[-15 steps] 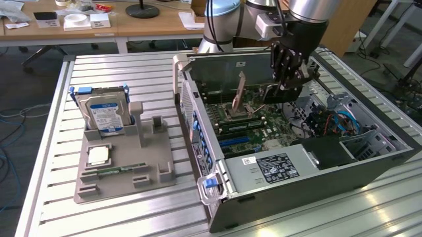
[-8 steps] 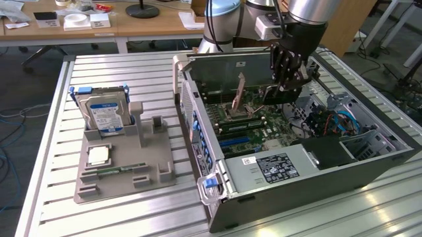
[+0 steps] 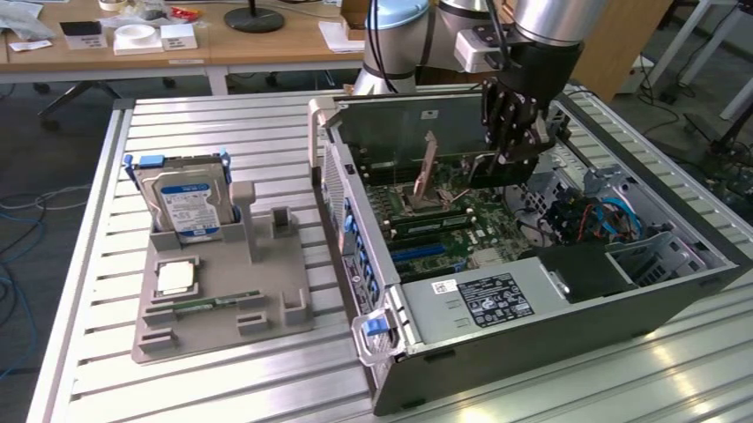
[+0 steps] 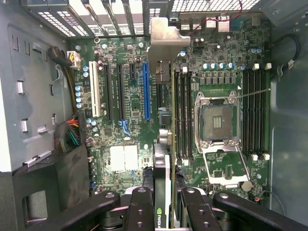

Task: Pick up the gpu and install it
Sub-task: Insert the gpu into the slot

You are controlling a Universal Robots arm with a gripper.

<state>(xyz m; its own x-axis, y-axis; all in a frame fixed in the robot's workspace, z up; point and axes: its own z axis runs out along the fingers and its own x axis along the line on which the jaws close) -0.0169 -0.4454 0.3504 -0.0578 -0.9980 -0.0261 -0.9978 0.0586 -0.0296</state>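
The gpu (image 4: 161,163) is clamped edge-on in the gripper (image 4: 163,207), just above the motherboard (image 4: 120,154) inside the open computer case (image 3: 530,326).

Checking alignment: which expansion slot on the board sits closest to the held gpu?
The long blue slot, right beside the gpu; the white slot and black slots lie farther off.

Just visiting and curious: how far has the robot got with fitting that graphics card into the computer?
Done: the graphics card has been picked up. In hand: the jaws grip it edge-on, hanging over the motherboard inside the open computer case. Left: seating it, since the long blue slot beside it is empty and the card is not pressed into any slot.
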